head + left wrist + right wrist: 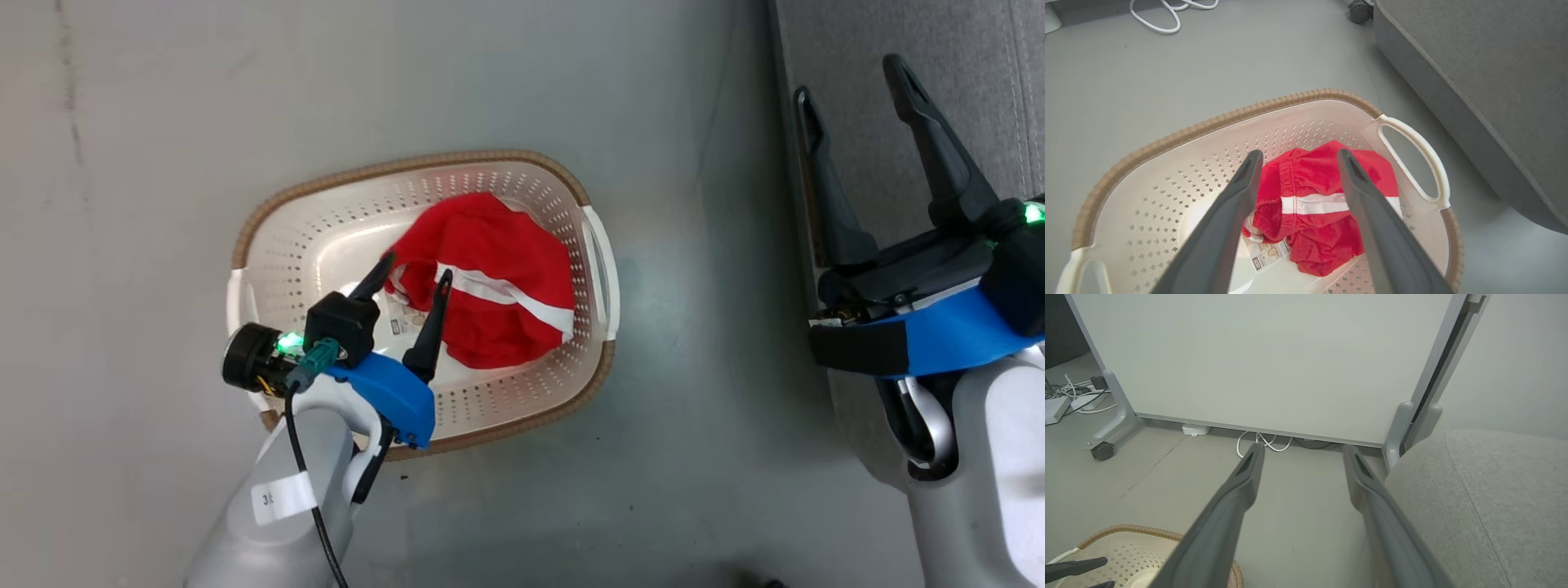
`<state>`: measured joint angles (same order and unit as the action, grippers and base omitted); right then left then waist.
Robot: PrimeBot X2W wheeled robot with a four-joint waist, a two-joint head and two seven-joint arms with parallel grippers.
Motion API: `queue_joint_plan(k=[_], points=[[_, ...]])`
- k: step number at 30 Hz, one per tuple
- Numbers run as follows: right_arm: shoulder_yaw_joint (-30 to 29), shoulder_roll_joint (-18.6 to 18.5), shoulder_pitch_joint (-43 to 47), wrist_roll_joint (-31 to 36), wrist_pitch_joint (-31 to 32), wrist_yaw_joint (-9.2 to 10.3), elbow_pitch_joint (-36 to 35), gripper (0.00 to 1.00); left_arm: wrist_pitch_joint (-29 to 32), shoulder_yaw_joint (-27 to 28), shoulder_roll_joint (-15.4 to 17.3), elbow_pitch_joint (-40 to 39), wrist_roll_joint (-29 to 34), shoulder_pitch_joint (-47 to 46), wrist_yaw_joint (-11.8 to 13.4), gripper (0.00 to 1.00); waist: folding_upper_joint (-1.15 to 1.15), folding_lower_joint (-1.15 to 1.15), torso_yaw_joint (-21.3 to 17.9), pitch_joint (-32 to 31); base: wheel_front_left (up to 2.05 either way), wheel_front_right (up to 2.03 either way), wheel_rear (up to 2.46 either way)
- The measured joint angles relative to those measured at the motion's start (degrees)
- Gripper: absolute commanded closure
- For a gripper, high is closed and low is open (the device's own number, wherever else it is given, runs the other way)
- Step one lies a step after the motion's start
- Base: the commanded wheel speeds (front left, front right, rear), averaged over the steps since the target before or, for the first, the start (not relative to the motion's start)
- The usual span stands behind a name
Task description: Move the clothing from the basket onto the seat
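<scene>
Floor [245,82]: plain grey, carrying the basket [326,220] with the seat [980,49] just beside it. A strip of bare floor runs between the two.

Clothing [490,278]: a bunched red heap with a white stripe, inside the basket. It is pushed toward the end with the white handle [1425,155] nearest the seat. The heap cannot be separated into pieces.

Left pincer [415,266]: over the basket, fingers spread wide, gripping nothing. The tips are at the edge of the heap farthest from the seat. Whether they touch the fabric cannot be told.

Right pincer [848,77]: fingers wide apart and empty, held over the seat's rounded edge, well apart from the basket.

In the way: the basket's perforated wall and brown rim stand around the heap. The seat's side face rises from the floor beside the handle end.

Left wrist view adds:
- A barcode label [1265,255] on the basket bottom, partly under the heap.
- A gathered waistband on the red fabric.
- A looped white cable [1163,28] on the floor beyond the basket.
- A dark castor [1359,10] by the seat's far corner.

Right wrist view adds:
- A large white panel [1269,355] standing on grey legs across the far floor, with a castor [1102,451] at one foot.
- White cable coiled under the panel's lower edge.
- Plugs and a power strip [1053,408] at the far side.
- One corner of the basket rim at the bottom of that view.
</scene>
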<state>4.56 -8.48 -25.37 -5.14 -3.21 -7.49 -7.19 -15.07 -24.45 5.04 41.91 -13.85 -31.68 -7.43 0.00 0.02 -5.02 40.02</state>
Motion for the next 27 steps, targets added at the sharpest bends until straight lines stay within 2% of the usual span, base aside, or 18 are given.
queue_joint_plan(k=[14,19,23,27], points=[[0.99,3.3,-0.99,-0.09,-3.93,0.0,-0.75,0.0,0.0,-1.4,3.3,11.11,-1.31,-10.45,0.0,0.0,0.0,0.0,-7.94,11.68,0.0,0.0,0.0],[1.3,3.88,-0.77,-0.14,-4.94,0.0,-0.4,0.0,0.0,-1.2,4.04,14.28,-1.47,-13.21,0.01,0.0,0.0,-0.01,-9.53,13.89,0.0,0.0,0.0],[1.77,4.33,-0.51,-0.14,-5.46,0.0,-0.35,0.0,0.0,-0.36,4.49,16.95,-1.29,-15.07,1.36,0.0,0.0,-0.01,-10.22,15.06,0.0,0.0,0.0],[2.37,4.6,-0.48,-0.34,-5.8,0.0,-0.34,0.0,0.0,0.09,4.58,19.28,-1.56,-16.56,1.42,0.0,0.0,-0.01,-10.75,16.06,0.0,0.0,0.0]])
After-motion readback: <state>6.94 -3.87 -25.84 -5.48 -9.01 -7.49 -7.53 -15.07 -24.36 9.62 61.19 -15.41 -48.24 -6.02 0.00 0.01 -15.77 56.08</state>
